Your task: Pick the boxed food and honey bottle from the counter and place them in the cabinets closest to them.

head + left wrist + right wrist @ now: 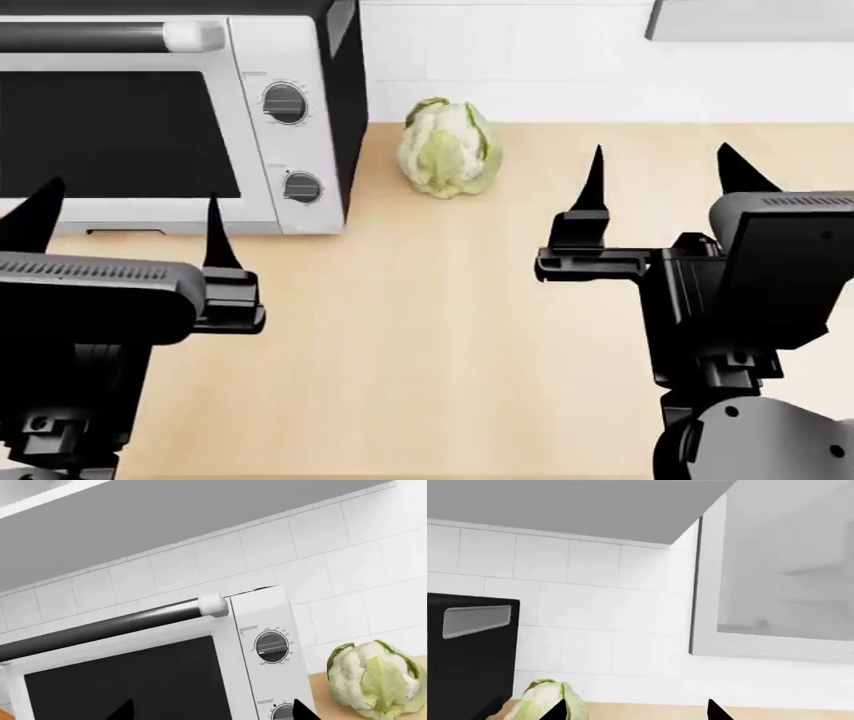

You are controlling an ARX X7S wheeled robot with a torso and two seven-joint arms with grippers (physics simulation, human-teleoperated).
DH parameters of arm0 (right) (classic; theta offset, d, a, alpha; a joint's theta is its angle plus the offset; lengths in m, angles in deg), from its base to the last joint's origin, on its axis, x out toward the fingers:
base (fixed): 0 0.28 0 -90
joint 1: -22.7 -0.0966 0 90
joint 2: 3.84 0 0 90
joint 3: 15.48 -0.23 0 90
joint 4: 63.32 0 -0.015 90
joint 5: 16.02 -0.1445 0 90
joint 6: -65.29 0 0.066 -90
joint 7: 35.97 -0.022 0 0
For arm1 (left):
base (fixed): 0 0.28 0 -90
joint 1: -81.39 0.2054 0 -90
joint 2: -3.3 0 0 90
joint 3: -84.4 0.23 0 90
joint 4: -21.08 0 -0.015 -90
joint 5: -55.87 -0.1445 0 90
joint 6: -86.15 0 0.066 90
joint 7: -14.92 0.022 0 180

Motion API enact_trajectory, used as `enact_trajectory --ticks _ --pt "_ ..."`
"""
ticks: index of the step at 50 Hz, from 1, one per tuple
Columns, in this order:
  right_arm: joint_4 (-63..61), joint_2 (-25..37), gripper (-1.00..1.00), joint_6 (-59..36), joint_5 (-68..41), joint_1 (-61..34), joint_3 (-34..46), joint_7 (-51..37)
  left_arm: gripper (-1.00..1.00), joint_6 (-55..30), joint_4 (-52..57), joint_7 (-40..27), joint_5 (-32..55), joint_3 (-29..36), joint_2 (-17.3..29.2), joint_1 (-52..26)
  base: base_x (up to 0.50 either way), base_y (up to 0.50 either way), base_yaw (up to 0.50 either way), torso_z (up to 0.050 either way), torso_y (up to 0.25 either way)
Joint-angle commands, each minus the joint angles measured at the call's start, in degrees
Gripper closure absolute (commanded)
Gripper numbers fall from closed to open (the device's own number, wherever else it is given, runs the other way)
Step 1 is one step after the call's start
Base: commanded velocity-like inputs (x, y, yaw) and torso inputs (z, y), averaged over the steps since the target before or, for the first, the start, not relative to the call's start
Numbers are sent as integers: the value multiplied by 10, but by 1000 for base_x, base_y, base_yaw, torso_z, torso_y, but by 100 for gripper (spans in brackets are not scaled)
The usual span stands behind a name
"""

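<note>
Counter (441, 330), light beige wood grain, fills the head view from the tiled wall (534, 60) at the back to the near edge; its middle stretch lies bare between the two arms. Toaster oven (160, 120), white-fronted with a dark glass door, a long dark handle bar along its top and two round dials at its right side, stands on the counter at the back left, against the wall. Cabinet (780, 580), pale grey with a glazed or open front showing dim shelves, hangs on the wall in the right wrist view, beside the flat grey underside of another unit above. Cauliflower (450, 148), white with pale green leaves, sits on the counter just right of the toaster oven, apart from it and near the wall. Left gripper (127, 220) hovers in front of the toaster oven door, its two black pointed fingers spread wide with nothing between them and touching nothing. Right gripper (661, 180) hovers over the right half of the counter, well apart from the cauliflower, its fingers likewise spread wide and empty. Boxed food and honey bottle appear in none of the three views, so their places cannot be told.
</note>
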Motion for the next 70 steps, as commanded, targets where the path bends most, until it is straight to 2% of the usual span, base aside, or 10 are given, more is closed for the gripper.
enact_trajectory --ticks 1,70 --pt "-6 10 -100 26 28 46 1 -6 -100 22 -4 -9 -6 21 10 5 0 -500 0 0 0" --pt "-26 11 -100 10 43 43 14 -8 -100 84 -20 -33 -26 78 35 16 0 -500 0 0 0"
